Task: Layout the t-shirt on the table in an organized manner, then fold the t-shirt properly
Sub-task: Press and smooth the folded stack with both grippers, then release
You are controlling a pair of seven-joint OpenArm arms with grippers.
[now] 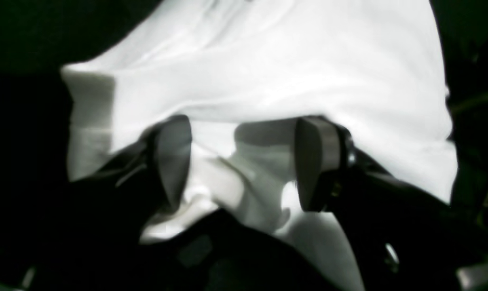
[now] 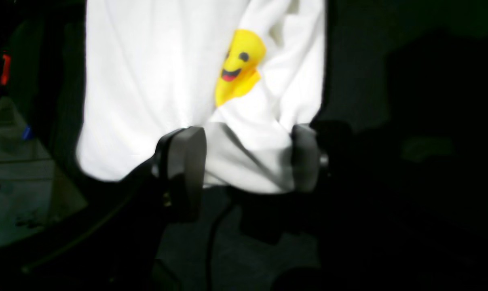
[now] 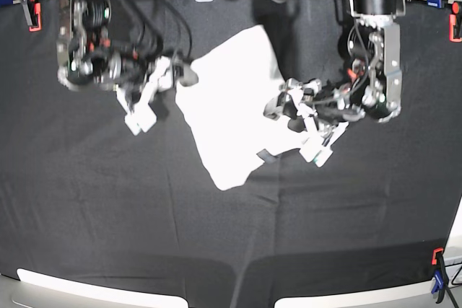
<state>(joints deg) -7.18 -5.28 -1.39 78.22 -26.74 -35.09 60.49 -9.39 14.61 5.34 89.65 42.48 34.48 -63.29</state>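
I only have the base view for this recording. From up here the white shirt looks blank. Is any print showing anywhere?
Observer: Yes. The right wrist view shows a yellow smiling cartoon face printed on the white cotton t-shirt, just beyond the right gripper.
Operator: Is that gripper clamped on the cloth?
Observer: No. Its jaws stand apart, with the shirt's edge lying between them.
Operator: And the left one?
Observer: The left gripper is open too, straddling a bunched part of the shirt that shows only plain white, no print.
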